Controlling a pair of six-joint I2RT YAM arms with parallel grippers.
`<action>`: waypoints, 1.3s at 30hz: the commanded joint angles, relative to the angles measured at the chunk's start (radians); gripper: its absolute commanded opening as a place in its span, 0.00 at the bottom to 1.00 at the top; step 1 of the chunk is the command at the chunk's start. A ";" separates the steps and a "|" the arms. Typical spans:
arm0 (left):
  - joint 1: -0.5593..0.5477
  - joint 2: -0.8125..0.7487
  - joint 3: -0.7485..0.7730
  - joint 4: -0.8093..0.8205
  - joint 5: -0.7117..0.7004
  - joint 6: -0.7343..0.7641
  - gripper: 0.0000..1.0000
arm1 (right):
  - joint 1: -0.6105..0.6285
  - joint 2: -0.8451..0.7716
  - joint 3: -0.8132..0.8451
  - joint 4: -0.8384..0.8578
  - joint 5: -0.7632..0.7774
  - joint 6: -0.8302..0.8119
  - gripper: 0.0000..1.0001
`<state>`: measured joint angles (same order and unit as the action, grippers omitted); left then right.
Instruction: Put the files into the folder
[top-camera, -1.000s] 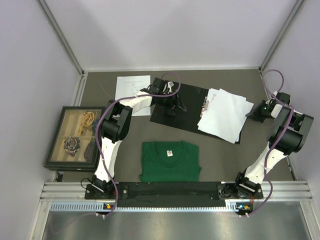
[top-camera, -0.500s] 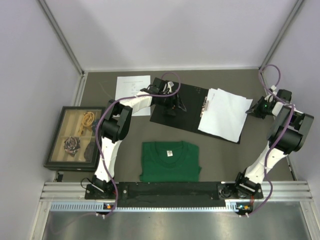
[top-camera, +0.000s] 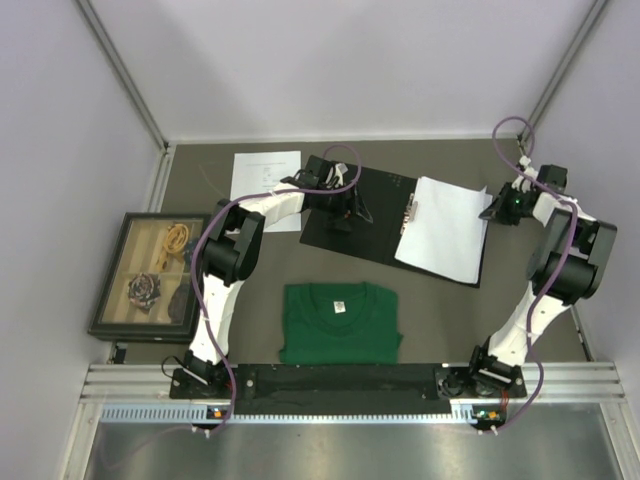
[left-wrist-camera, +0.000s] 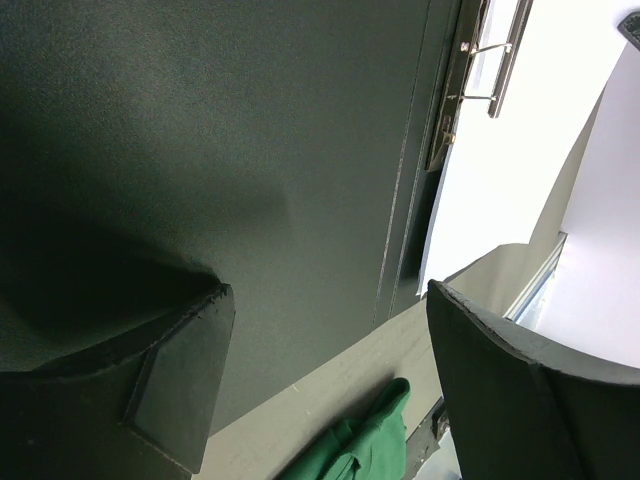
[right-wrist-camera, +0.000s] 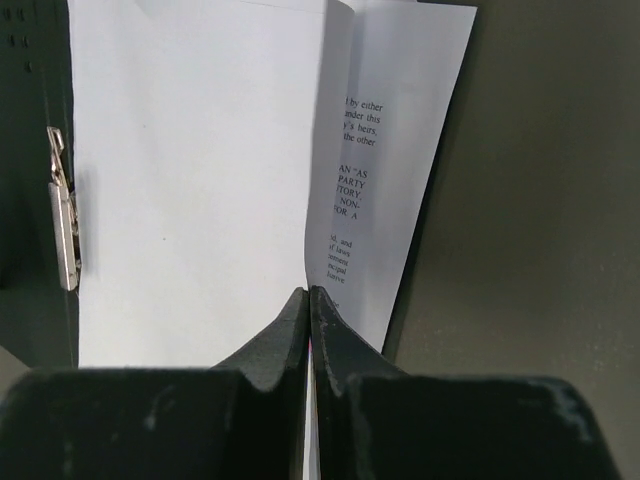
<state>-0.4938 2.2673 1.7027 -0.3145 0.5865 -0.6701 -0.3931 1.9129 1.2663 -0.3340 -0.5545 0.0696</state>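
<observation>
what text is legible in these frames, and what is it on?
files, lower printed sheet, right wrist view, line ends only:
"by either"
"this"
"heirs,"
"the other"
"PARTY"
"NON-"
The smaller lines under those: too small to read.
loose sheet at the far left of the table, top view: printed, too small to read.
green T-shirt, neck label: too small to read.

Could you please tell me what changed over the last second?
The right gripper moved farther out and left, closing on the loose white printed paper sheets, whose fanned stack now lies squared on the open black-faced folder. The open left gripper, green T-shirt and dark-framed picture box stayed put.
</observation>
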 joint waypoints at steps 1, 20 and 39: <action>0.001 0.031 0.005 -0.020 -0.050 0.038 0.83 | -0.003 0.014 0.050 -0.008 -0.022 -0.036 0.00; 0.004 -0.011 0.034 -0.034 -0.040 0.046 0.86 | 0.048 -0.008 0.073 -0.030 0.047 0.035 0.26; 0.406 -0.425 -0.299 0.008 -0.088 0.044 0.88 | 0.449 -0.125 0.312 -0.223 0.658 0.125 0.48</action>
<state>-0.1383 1.8362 1.4513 -0.3214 0.5301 -0.6518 -0.1276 1.7565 1.4559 -0.5594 0.1261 0.1432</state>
